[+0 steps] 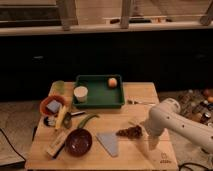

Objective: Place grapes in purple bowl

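Observation:
The grapes (130, 132), a small dark reddish-brown bunch, lie on the wooden table (145, 157) right of centre. The purple bowl (79, 142) sits empty near the table's front left, well left of the grapes. My white arm comes in from the right, and its gripper (151, 141) points down over the table, just right of the grapes and close to them.
A green tray (99, 100) at the back holds an orange fruit (113, 82) and a white cup (80, 93). An orange bowl with a blue thing (52, 105), a banana (61, 118), a green vegetable (86, 121), a grey cloth (110, 143) and a fork (141, 102) also lie on the table.

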{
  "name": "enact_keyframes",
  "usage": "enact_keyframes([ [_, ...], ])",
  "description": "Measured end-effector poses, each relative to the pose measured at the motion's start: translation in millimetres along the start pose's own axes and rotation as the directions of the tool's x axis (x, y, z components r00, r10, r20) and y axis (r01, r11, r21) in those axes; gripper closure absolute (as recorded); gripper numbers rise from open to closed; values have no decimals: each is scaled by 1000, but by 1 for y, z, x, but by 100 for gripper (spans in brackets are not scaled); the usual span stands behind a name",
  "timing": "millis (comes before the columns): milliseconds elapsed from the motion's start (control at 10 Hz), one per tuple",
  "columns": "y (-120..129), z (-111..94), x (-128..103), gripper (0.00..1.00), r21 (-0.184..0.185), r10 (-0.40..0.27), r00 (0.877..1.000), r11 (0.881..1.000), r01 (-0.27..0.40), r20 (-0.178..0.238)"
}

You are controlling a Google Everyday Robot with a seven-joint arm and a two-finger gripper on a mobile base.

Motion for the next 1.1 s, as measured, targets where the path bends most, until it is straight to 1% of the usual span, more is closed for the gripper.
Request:
enact_keyframes([
  [200,-2,3,-1,20,-11,-14,1000,1000,14,7],
  [600,-5,8,0,20,-21,-35,999,999,35,15],
  [1100,-10,10,-1,20,-34,-84,996,996,84,14],
])
